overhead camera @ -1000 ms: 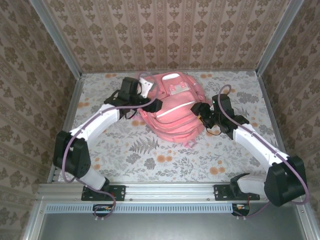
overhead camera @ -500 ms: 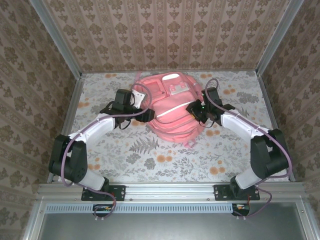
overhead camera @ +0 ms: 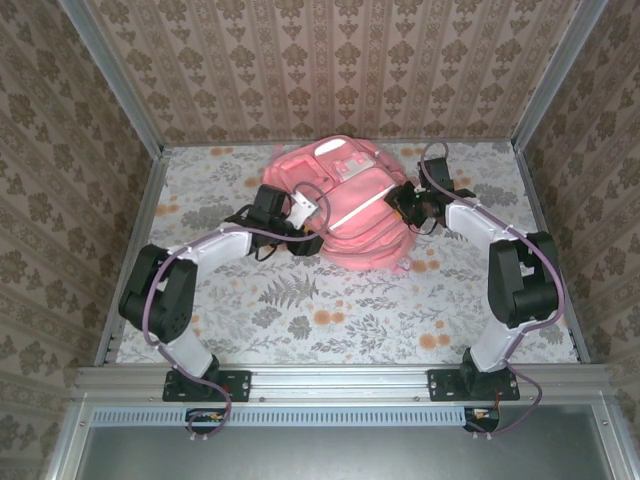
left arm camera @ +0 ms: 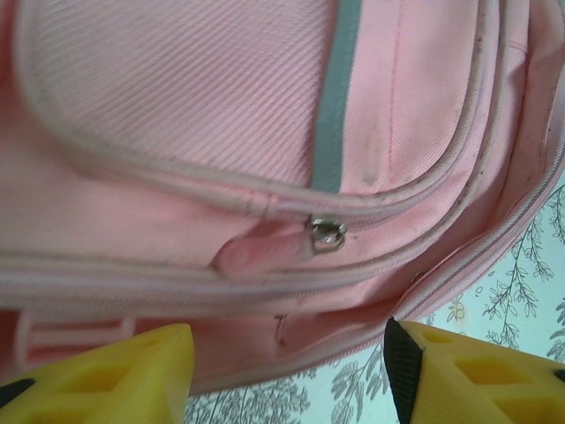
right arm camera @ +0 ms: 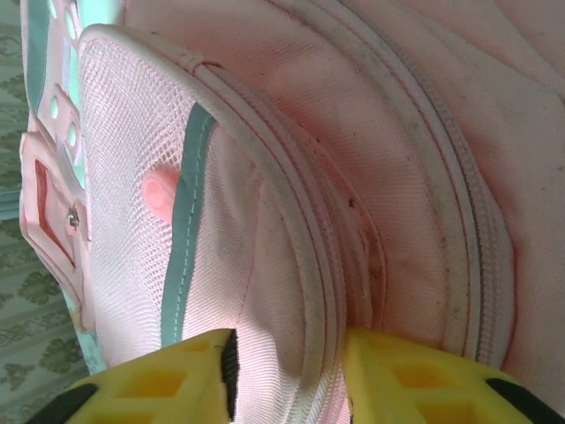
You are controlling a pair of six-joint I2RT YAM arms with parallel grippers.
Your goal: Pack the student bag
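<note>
Floral-print table (overhead camera: 300,320), patterned wallpaper walls (overhead camera: 330,60) on three sides. Student bag (overhead camera: 350,215) lies flat at the far centre of the table, front pockets up. Its long axis is diagonal, far-left to near-right, with the white patch (overhead camera: 345,168) toward the back wall and the white stripe (overhead camera: 362,205) crossing mid-body.

Left gripper (overhead camera: 308,218) is against the bag's near-left edge. In the left wrist view its yellow fingers (left arm camera: 106,375) are spread wide and released, with the bag's lower seam just beyond them and nothing pinched.

Right gripper (overhead camera: 404,205) is at the bag's right side. In the right wrist view its fingers (right arm camera: 415,375) are part open and opening around the bag's piped zip rim, which runs between them.

Zip puller (left arm camera: 325,234) with its pink tab sits on a closed zip line. Mesh pocket (right arm camera: 124,141) is on the side. Can't tell what is inside any pocket.
</note>
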